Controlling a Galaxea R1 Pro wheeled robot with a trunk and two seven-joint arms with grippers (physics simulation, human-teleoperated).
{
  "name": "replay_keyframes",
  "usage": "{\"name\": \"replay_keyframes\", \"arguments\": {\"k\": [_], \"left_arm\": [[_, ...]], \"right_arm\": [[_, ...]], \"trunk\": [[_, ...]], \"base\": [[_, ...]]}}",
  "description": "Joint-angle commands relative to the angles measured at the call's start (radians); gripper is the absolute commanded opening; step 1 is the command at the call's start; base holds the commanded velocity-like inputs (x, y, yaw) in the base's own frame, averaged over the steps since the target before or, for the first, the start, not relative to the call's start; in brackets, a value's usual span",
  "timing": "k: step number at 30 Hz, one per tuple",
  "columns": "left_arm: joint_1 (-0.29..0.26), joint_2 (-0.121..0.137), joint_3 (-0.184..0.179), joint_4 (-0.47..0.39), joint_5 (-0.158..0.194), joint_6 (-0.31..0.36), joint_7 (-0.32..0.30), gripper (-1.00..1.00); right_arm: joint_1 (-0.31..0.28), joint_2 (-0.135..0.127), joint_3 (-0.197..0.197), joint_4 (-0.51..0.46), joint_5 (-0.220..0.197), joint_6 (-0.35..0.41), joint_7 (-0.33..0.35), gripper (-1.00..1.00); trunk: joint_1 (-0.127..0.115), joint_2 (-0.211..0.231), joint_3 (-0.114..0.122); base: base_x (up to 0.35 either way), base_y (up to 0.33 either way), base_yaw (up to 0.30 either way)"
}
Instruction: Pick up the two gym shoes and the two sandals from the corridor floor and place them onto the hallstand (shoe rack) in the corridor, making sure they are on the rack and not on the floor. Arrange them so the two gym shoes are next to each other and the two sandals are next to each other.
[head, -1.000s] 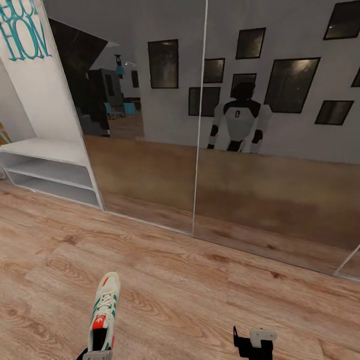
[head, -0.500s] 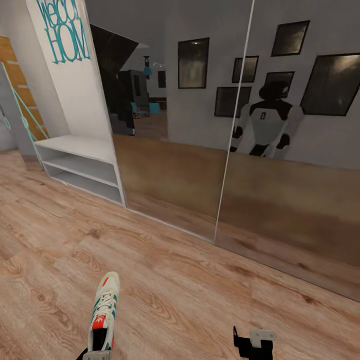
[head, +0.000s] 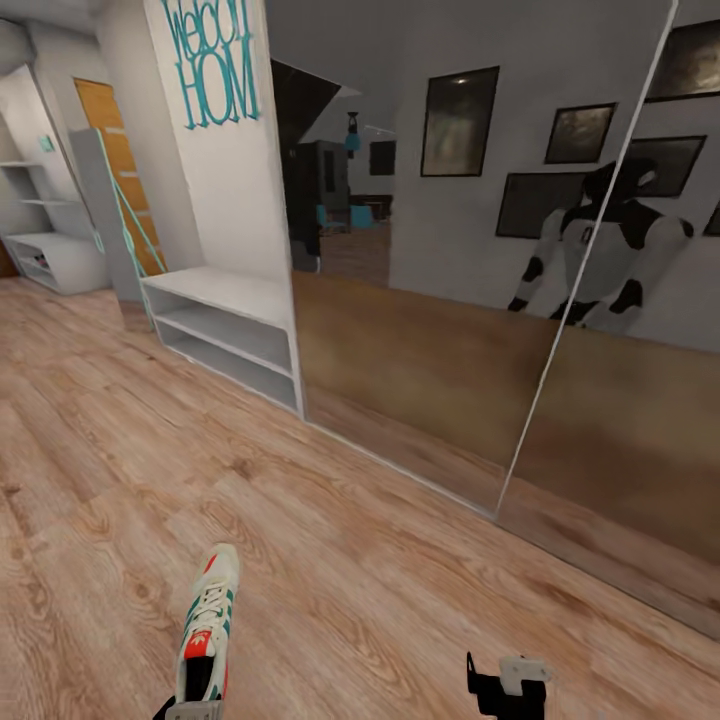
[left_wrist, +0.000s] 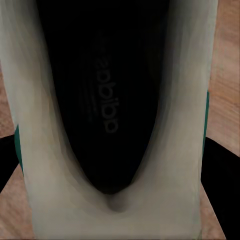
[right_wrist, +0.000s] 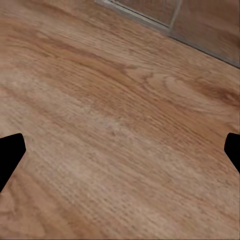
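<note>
Far to my left in the head view, a second pale shelving unit (head: 55, 255) stands against the wall, with a grey panel carrying teal lines (head: 118, 215) beside it. Next comes the hallstand (head: 225, 335), a low light-grey rack with two open lower shelves and a flat bench top, set against a white panel bearing teal lettering (head: 213, 70). Nothing rests on the shelves that I can see. Low in that view, near my body, my left gripper (head: 195, 708) holds one gym shoe (head: 207, 625) by its heel end, the toe pointing away from me above the corridor floor (head: 400, 600). The shoe is white with green stripes and a red-orange tongue patch. In my left wrist view the gym shoe's dark opening (left_wrist: 107, 100) faces the camera between my clenched fingers (left_wrist: 7, 165), with wood floor at the edges. Further right, large mirrored sliding doors (head: 450, 300) reflect picture frames and my own white-and-black body (head: 600, 250). My right gripper (head: 508, 685) sits low over bare planks; in the right wrist view its dark fingertips (right_wrist: 10, 155) stand wide apart, holding nothing above the floor (right_wrist: 120, 120).
</note>
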Motion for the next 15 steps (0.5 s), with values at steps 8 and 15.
{"name": "replay_keyframes", "arguments": {"k": [8, 15], "left_arm": [[-0.001, 0.0, -0.006, 0.001, 0.01, -0.002, -0.003, -1.0], [-0.001, 0.0, -0.006, 0.001, 0.01, -0.002, -0.003, -1.0]], "right_arm": [[-0.001, 0.0, 0.009, 0.001, -0.006, -0.003, -0.005, 1.0], [-0.001, 0.0, 0.009, 0.001, -0.006, -0.003, -0.005, 1.0]], "trunk": [[0.0, 0.0, -0.001], [0.0, 0.0, -0.001]], "base": [[0.23, 0.242, 0.285], [0.226, 0.241, 0.285]]}}
